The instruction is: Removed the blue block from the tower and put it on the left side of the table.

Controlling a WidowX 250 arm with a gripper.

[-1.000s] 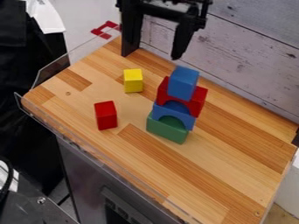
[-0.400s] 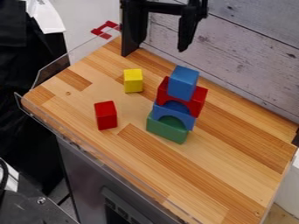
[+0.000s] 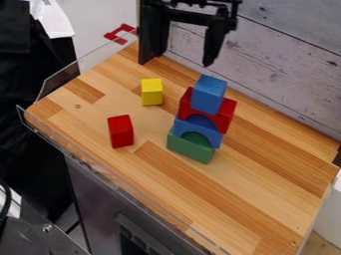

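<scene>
1. Camera view has the solid blue block [image 3: 209, 94] on top of the tower, resting on a red arch-shaped block [image 3: 228, 110]. Below come a blue arch-shaped block [image 3: 181, 127] and, lowest, a green block [image 3: 189, 148] which stands on the light wooden bench [image 3: 253, 199].

2. To the left of the tower, well apart from it, are a small yellow block [image 3: 152, 93] and an upright red block [image 3: 121, 132]. They are also apart from each other.

3. Since the picture just before, the black hand [image 3: 177, 63] has come a little lower, after it had risen slightly. The blocks have not changed their places. For the task this means, I judge, that the removing is not started and the approach to the blue block is the present step.

4. The hand is wide, with a large gap between its two fingers. It holds nothing and appears to touch no block. It is behind the tower, near the pale boarded wall [image 3: 279, 64]. Next it should probably come around the top block only; a low or sideways contact could make the tower fall.
</scene>
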